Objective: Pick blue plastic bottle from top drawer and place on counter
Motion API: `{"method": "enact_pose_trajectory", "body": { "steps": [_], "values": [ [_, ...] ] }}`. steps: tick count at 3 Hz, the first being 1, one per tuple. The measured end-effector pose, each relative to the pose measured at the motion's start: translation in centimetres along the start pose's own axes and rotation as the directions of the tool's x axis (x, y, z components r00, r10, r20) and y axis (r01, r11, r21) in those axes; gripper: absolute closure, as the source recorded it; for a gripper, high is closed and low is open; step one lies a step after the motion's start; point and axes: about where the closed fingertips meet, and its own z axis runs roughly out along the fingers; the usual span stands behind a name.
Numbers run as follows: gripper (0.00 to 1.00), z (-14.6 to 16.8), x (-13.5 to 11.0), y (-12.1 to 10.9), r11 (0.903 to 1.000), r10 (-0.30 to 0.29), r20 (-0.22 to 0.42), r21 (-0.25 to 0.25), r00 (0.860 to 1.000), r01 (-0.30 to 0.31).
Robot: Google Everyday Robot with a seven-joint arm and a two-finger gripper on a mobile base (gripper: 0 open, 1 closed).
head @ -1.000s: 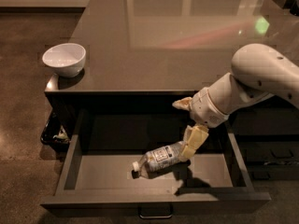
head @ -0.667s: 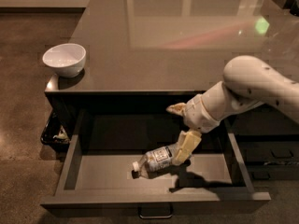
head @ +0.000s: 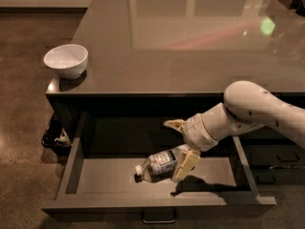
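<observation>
Now in the open top drawer the blue plastic bottle lies on its side. My gripper has come lower, its fingers wide around the bottle's base and not yet closing. Beyond the front edge, the counter waits.

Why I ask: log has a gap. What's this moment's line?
phase: reach | gripper: open, in drawer, at bottle | bottle: lying on drawer floor, not lifted

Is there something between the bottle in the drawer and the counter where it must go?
Nothing visible does. The open gripper is at the bottle in the drawer; the bowl stands aside at the counter's left corner.
</observation>
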Motion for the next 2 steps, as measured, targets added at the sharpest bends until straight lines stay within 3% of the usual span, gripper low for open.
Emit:
{"method": "enact_pose_trajectory", "body": {
  "steps": [2],
  "values": [
    [0.00,1.2,0.6,-1.1,0.9997,-0.021,0.002,0.014,1.000,0.021]
  ]
}}
